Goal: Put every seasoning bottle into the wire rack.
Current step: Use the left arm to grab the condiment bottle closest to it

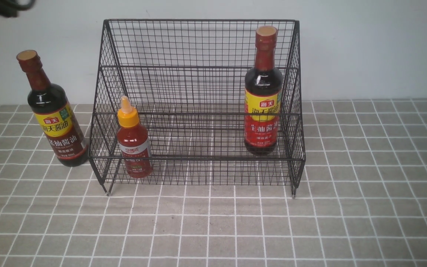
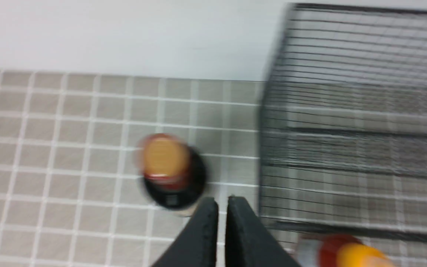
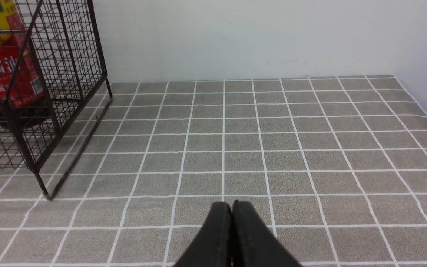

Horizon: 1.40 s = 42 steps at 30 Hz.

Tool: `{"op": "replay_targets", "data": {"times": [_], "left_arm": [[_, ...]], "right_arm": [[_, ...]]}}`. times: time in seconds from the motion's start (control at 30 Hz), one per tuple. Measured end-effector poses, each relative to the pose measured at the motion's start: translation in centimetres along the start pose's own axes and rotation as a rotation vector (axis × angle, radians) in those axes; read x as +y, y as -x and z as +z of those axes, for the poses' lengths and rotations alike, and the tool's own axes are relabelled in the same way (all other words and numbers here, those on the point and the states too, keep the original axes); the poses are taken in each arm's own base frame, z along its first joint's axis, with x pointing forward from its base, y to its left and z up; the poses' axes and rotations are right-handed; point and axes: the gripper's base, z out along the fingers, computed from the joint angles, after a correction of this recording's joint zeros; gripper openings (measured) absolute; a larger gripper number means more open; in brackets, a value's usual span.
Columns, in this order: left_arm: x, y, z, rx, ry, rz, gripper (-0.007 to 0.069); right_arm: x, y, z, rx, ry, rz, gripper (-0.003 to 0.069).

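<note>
on both soy bottles (image 1: 263, 107), "海天酱油"

My front view faces the rack (image 1: 198, 159) squarely from before it; my left wrist peers down close beside its left side (both share the sauce bottle (image 1: 133, 144)); my right wrist looks low past its right side.

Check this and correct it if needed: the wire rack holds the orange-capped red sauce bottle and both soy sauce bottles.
Only one soy sauce bottle, the red-labelled one, is in the wire rack; the brown-labelled soy sauce bottle stands outside, left of it, as the front view shows. The rest holds.
</note>
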Motion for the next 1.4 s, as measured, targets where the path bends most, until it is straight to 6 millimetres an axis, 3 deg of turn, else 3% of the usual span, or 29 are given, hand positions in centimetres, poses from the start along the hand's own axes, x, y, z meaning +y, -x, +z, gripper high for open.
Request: {"op": "replay_targets", "data": {"times": [0.07,0.17,0.27,0.53,0.67,0.9,1.1,1.2,1.33,1.4], "left_arm": [[1.3,0.1,1.0,0.019,0.029,-0.018,0.0022],[1.4,0.1,1.9,0.039,0.025,0.012,0.0055],[1.2,0.1,3.3,0.069,0.014,0.064,0.0137],[1.9,-0.2,8.0,0.156,0.072,0.128,0.0546],[1.9,-0.3,10.1,0.178,0.072,0.13,0.0616],[1.6,-0.6,12.9,0.207,0.046,0.122,0.0585],[1.6,-0.8,14.1,0.215,0.044,0.123,0.0533],[1.5,-0.9,14.4,0.223,0.037,0.119,0.0464],[1.4,-0.9,14.5,0.223,0.023,0.111,0.0269],[1.3,-0.9,14.5,0.221,0.015,0.106,0.0262]], "right_arm": [[0.0,0.0,0.0,0.0,0.0,0.0,-0.0013],[0.0,0.0,0.0,0.0,0.0,0.0,-0.0013],[0.0,0.0,0.0,0.0,0.0,0.0,-0.0013],[0.0,0.0,0.0,0.0,0.0,0.0,-0.0014],[0.0,0.0,0.0,0.0,0.0,0.0,-0.0014],[0.0,0.0,0.0,0.0,0.0,0.0,-0.0014],[0.0,0.0,0.0,0.0,0.0,0.0,-0.0014],[0.0,0.0,0.0,0.0,0.0,0.0,-0.0014],[0.0,0.0,0.0,0.0,0.0,0.0,-0.0014],[0.0,0.0,0.0,0.0,0.0,0.0,-0.0014]]}}
